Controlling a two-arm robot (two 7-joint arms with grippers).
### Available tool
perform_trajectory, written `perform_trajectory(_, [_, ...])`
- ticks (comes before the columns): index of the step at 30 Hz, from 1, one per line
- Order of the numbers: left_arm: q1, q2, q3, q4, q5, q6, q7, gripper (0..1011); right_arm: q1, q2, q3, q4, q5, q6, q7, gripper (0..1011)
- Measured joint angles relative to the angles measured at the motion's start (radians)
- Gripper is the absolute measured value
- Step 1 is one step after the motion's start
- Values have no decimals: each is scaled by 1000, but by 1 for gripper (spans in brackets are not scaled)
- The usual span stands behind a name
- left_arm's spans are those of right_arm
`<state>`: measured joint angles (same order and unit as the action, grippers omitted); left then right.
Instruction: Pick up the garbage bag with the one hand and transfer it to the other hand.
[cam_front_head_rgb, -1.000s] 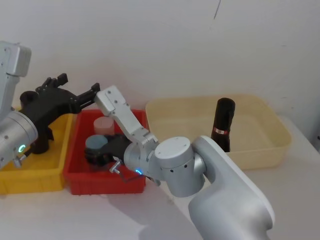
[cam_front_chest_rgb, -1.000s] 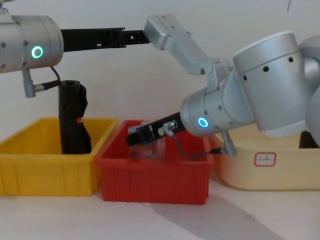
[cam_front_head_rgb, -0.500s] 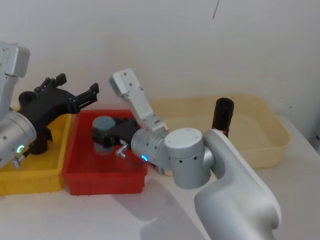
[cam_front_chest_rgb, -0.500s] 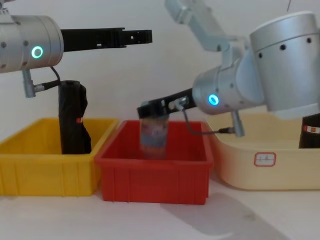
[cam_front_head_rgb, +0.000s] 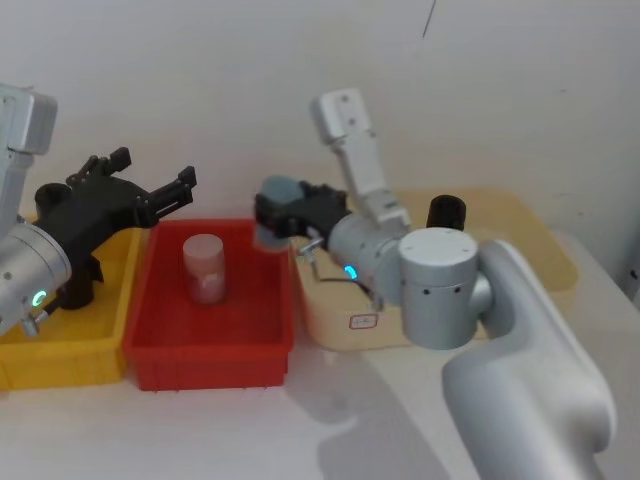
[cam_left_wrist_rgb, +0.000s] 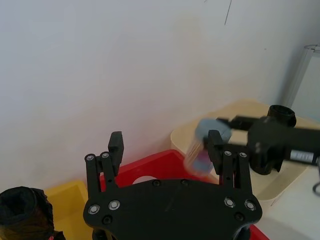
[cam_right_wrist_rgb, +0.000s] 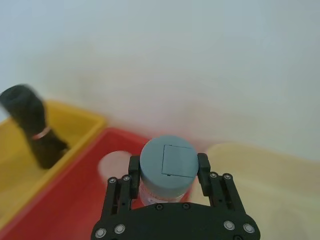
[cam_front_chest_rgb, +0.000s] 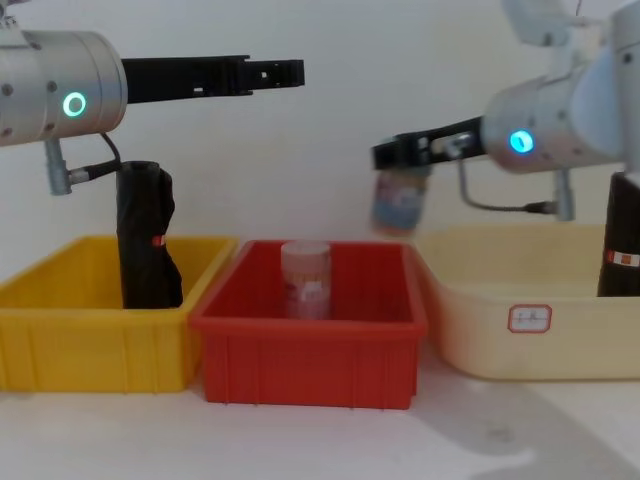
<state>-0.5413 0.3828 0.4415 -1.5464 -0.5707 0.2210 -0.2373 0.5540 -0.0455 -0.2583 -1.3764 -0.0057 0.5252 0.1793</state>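
Observation:
The garbage bag, a smooth black roll with a red-and-white band, stands upright in the beige bin, partly hidden behind my right arm; it also stands at the right edge in the chest view. My right gripper, blue ring, is shut on a grey-lidded clear jar held in the air between the red bin and the beige bin. Seen from the right wrist, the jar's lid sits between the fingers. My left gripper, green ring, hangs open and holds nothing, high over the yellow and red bins.
A lumpier black roll stands in the yellow bin. A second clear jar stands in the red bin. The three bins sit side by side against a white wall.
My right gripper has lifted the grey-lidded jar out of the red bin and carried it right, towards the beige bin. The left arm has not moved.

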Motion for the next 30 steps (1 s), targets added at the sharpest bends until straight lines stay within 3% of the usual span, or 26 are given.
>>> perform_trajectory(12, [0, 0, 0, 0, 0, 0, 0, 1001, -15, 20, 124, -18, 33, -35, -39, 666])
perform_trajectory(20, [0, 0, 0, 0, 0, 0, 0, 1001, -34, 31, 164, -19, 54, -50, -42, 670])
perform_trajectory(30, [0, 0, 0, 0, 0, 0, 0, 1001, -64, 45, 181, -20, 70, -114, -35, 942])
